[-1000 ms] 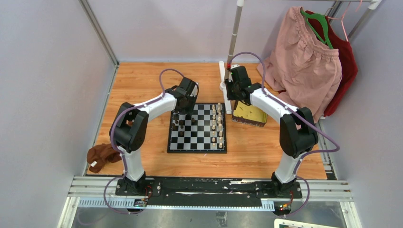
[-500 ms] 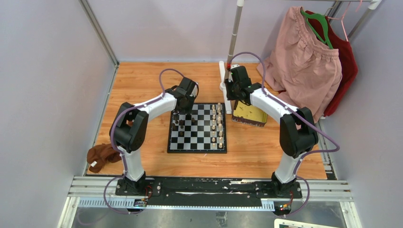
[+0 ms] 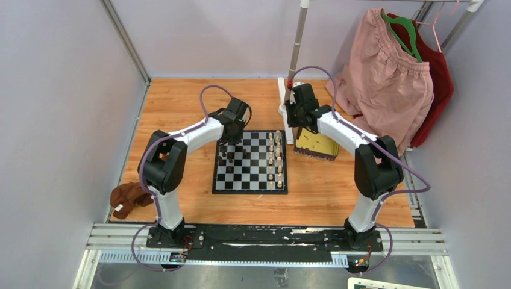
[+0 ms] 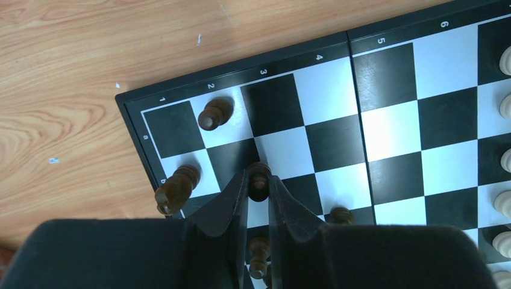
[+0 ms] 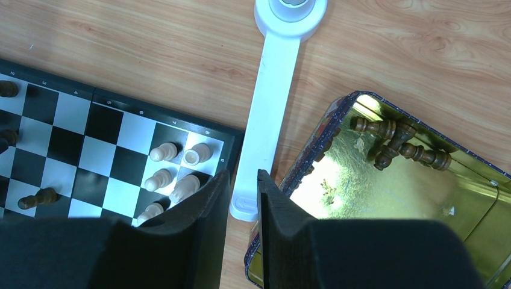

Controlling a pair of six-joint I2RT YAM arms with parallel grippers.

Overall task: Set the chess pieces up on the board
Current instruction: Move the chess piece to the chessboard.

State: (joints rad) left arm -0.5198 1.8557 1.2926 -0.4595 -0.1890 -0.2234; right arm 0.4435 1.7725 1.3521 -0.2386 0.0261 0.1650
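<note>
Lately my left pincer (image 4: 258, 180) has crept a little toward the far-left corner of the board (image 4: 391, 129), while my right arm has not stirred. The left pincer is clenched on a dark pawn (image 4: 260, 173) over a square near that corner. I judge a placement is in hand, so the dark side is only begun. In the left wrist view I count six dark pieces (image 4: 214, 113), the held pawn included. Farther right, my right pincer (image 5: 242, 176) is slightly parted and empty, above the white pole foot (image 5: 271, 108) between board and gold tray (image 5: 385, 198). Its view shows five cream pieces (image 5: 184, 186) at the board's corner. At least four spare dark pieces (image 5: 395, 139) lie in the tray.
</note>
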